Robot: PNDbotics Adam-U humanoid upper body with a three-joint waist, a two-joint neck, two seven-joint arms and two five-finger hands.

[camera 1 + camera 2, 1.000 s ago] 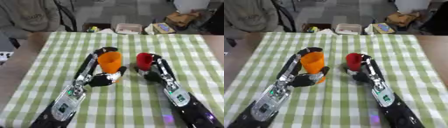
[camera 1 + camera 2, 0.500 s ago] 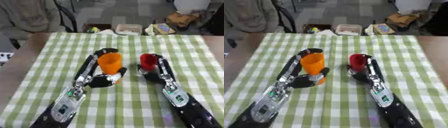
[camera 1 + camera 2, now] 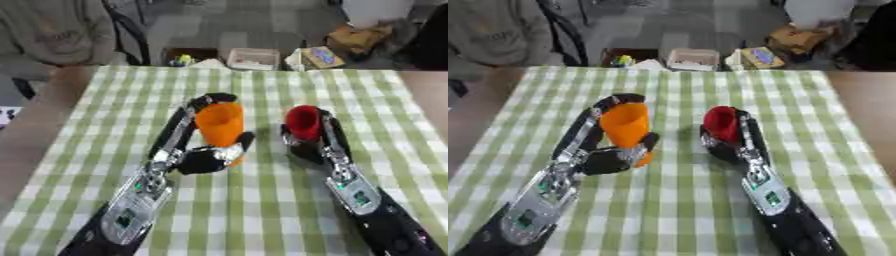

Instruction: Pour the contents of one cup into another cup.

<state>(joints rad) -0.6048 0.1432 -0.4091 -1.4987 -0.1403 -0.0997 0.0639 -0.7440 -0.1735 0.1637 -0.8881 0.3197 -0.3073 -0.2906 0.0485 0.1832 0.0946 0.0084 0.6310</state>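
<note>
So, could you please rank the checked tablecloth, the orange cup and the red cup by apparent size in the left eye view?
1. Checked tablecloth, by far the largest.
2. Orange cup, held by the left hand.
3. Red cup, held by the right hand and partly hidden, so its lead over it is modest.

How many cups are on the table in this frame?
2. An orange cup is held in the left robot hand, left of centre on the checked cloth. A red cup is held in the right robot hand, to its right.

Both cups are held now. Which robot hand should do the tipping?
Probably the right robot hand: its red cup is smaller than the orange cup that the left robot hand holds upright, which makes the wider target.
</note>
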